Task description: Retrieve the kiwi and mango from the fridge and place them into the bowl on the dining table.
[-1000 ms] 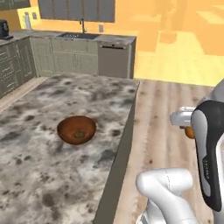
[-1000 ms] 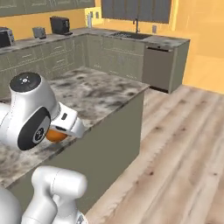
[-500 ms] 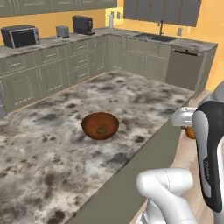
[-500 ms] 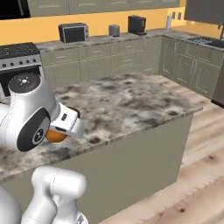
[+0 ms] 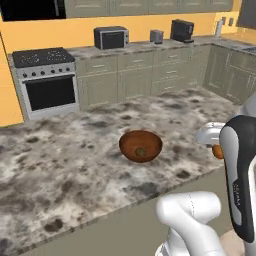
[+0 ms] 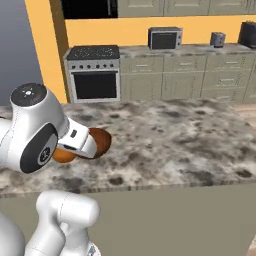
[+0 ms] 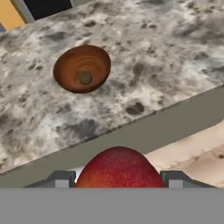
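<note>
Stone dining table, kiwi in bowl, fingers gripping mango, no legible writing

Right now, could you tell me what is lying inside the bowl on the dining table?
One small greenish-brown kiwi sits in the bowl. The near wall hides a little of the floor.

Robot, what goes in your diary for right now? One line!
gripper: shut on mango | kiwi: in bowl | bowl: on dining table | mango: not over bowl
</note>
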Robot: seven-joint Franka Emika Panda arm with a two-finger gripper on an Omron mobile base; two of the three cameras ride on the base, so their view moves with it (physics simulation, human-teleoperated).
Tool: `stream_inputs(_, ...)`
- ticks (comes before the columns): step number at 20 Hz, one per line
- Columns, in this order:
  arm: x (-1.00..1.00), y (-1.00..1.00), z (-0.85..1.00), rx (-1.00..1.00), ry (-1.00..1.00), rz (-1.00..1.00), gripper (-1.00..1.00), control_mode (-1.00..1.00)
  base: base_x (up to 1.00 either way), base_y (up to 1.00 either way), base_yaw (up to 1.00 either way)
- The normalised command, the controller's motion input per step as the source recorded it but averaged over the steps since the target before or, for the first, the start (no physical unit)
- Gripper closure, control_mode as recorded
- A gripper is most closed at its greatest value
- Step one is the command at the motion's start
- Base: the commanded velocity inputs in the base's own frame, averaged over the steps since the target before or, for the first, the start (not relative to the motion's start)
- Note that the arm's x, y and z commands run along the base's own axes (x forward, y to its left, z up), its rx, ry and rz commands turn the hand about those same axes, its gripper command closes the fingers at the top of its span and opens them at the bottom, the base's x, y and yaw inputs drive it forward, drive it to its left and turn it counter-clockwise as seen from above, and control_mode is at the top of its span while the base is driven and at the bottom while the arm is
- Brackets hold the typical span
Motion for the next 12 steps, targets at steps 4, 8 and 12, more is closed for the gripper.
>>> stream_inputs(4,0.00,0.00,0.00,0.00,0.00,0.00,1.00,1.00,1.00,-0.38,0.58)
stream_inputs(8,0.00,0.00,0.00,0.00,0.00,0.00,1.00,1.00,1.00,-0.40,0.56)
stream_inputs(12,0.00,0.00,0.00,0.00,0.00,0.00,1.00,1.00,0.97,-0.36,0.52)
